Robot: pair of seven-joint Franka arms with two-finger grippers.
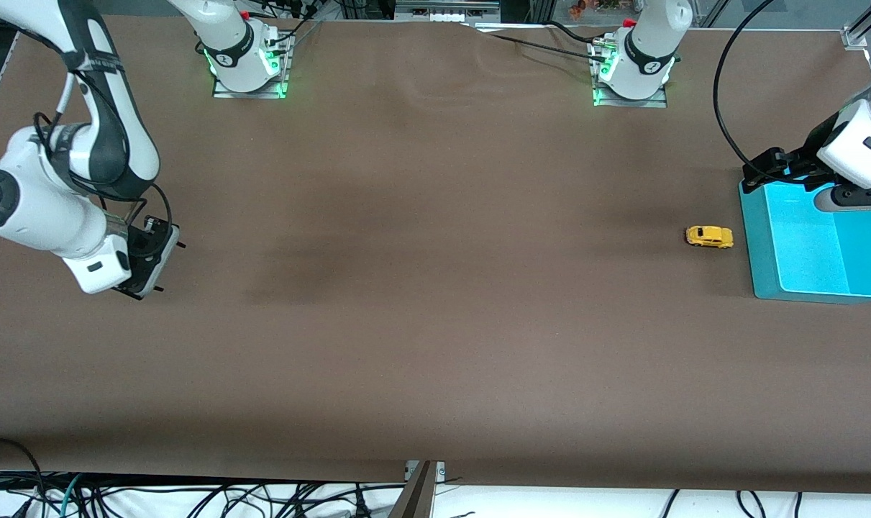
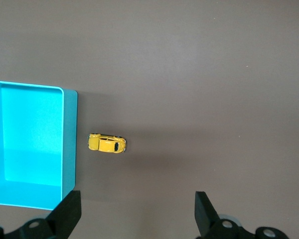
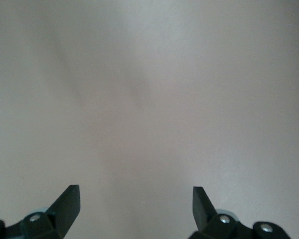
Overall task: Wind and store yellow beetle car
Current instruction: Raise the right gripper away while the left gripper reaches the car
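The yellow beetle car [image 1: 709,237] stands on the brown table, right beside the teal bin [image 1: 757,248] at the left arm's end. In the left wrist view the car [image 2: 106,143] lies close to the bin's outer wall [image 2: 70,144]. My left gripper [image 1: 764,171] hangs open and empty over the bin's corner that is farther from the front camera; its own view shows it [image 2: 137,211] with the jaws wide apart. My right gripper [image 1: 169,267] is open and empty above bare table at the right arm's end, also seen in its own view [image 3: 135,204].
The bin's inside [image 2: 30,139] holds nothing. Brown table [image 1: 435,288] spreads between the two arms. Both arm bases [image 1: 248,65] stand along the table edge farthest from the front camera. Cables hang past the nearest edge.
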